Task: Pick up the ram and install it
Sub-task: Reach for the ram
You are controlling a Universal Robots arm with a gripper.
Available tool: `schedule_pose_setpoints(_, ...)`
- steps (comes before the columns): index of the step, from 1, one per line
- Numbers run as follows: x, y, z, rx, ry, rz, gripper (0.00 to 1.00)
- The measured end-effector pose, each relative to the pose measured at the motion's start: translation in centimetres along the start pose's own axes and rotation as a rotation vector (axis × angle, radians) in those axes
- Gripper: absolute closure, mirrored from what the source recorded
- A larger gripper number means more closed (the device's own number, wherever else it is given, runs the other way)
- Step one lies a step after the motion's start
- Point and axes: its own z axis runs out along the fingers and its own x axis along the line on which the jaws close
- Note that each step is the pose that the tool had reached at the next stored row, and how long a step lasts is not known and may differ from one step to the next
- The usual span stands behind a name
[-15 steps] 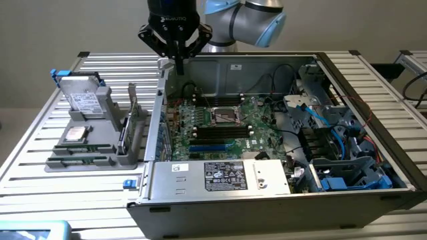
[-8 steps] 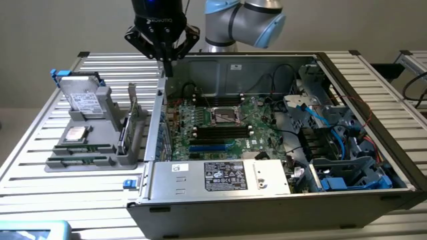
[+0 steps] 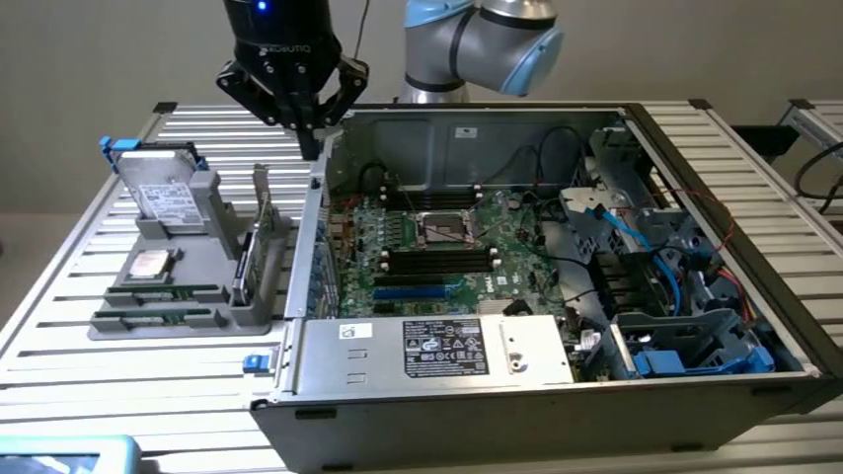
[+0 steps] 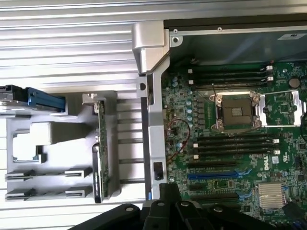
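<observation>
Gripper [image 3: 311, 146] jaws closed, empty. Ram [image 3: 158, 317] at its 7 o'clock on tray [image 3: 178, 332]: probably light, stiff, fragile; hold by long edges.

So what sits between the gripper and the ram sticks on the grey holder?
In the exterior view, the upright expansion card stands between the gripper, shut above the case's wall, and the two ram sticks lying on the grey holder.

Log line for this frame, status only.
pincer: shut, empty | position: over case wall, exterior view's left | ram: lying in tray, untouched
</observation>
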Motion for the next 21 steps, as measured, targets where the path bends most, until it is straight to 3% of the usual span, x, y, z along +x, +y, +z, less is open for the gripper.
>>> schedule_pose_setpoints(6,0.9,-1.29,0.40,0.0006,-0.0003,0.000,0.89)
schedule_pose_setpoints(14,3.8,-1.80,1.09,0.0126,-0.0001,0.000,0.89)
schedule_pose_setpoints(21,5.7,-2.52,1.99,0.0138,0.0028,0.000,0.89)
